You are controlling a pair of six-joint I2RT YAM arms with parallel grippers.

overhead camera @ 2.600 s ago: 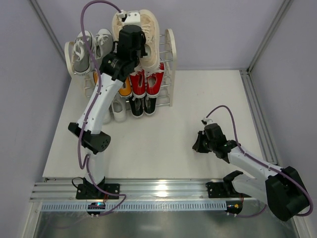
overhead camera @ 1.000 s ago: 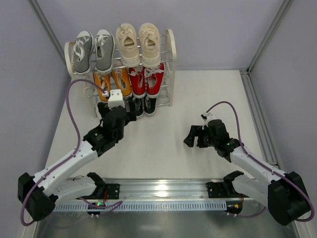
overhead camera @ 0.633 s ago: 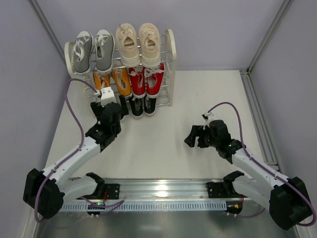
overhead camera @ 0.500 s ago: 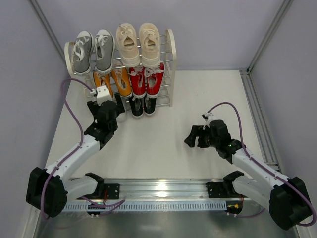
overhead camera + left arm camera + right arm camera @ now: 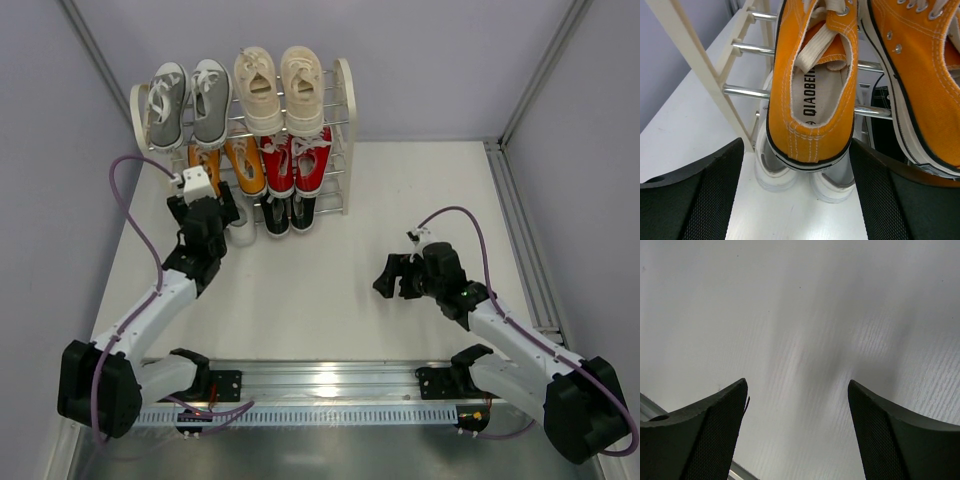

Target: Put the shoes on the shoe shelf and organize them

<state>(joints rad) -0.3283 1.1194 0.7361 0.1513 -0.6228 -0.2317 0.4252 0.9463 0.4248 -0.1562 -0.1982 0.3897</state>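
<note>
I see a white table [image 5: 330, 300], a metal rail [image 5: 330, 385] along its near edge, lilac walls [image 5: 450, 60] around.

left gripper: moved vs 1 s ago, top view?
Yes. The left gripper has shifted left along the front of the shoe shelf, toward its left end frame, and now sits at the left orange shoe's heel.

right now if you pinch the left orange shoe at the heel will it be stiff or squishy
Probably squashy: the orange shoe has thin canvas walls above a firmer rubber rim. It rests on thin silver rods, so a push may slide or tilt it.
</note>
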